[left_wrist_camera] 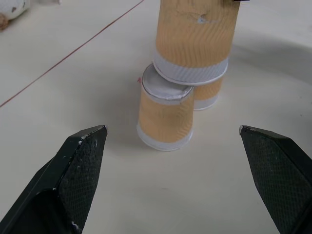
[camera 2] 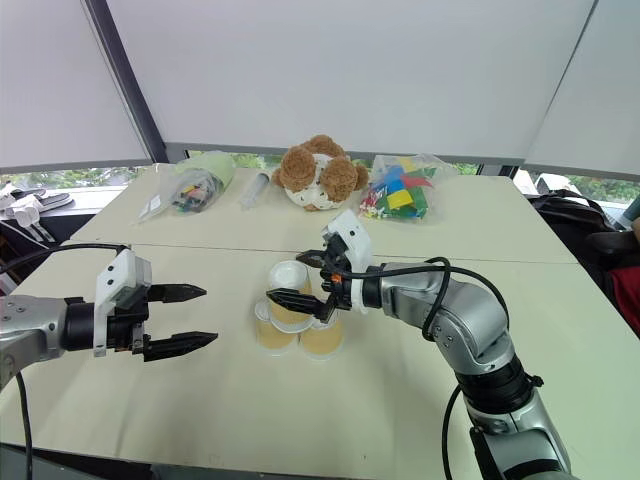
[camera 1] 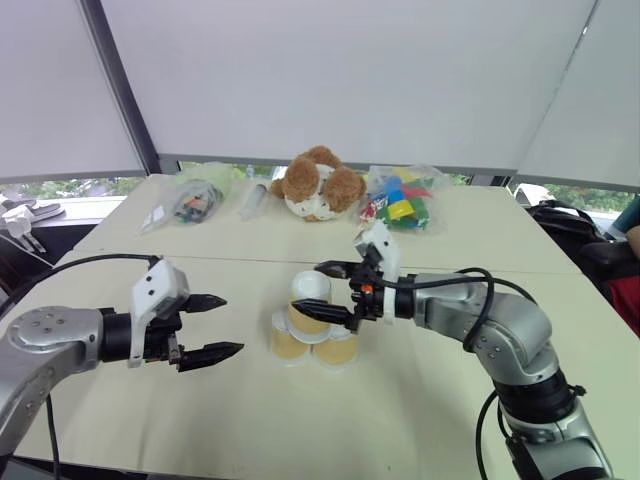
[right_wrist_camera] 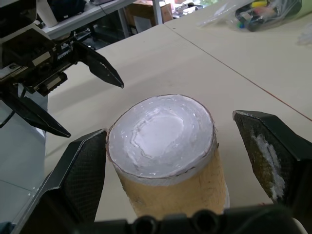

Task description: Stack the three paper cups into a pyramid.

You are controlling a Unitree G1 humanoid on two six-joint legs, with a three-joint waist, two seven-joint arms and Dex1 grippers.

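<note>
With the right hand [camera 1: 340, 291] spread around the top cup [camera 1: 310, 302], withdraw it straight back, clear of the pyramid; keep the spread left hand [camera 1: 216, 326] away

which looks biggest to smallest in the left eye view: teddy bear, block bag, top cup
1. teddy bear and block bag: about alike, so unranked.
2. top cup: clearly smallest, though it sits nearer the camera.

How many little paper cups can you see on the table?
3 tan paper cups: left bottom cup and right bottom cup side by side on the cream table, top cup resting across both.
</note>
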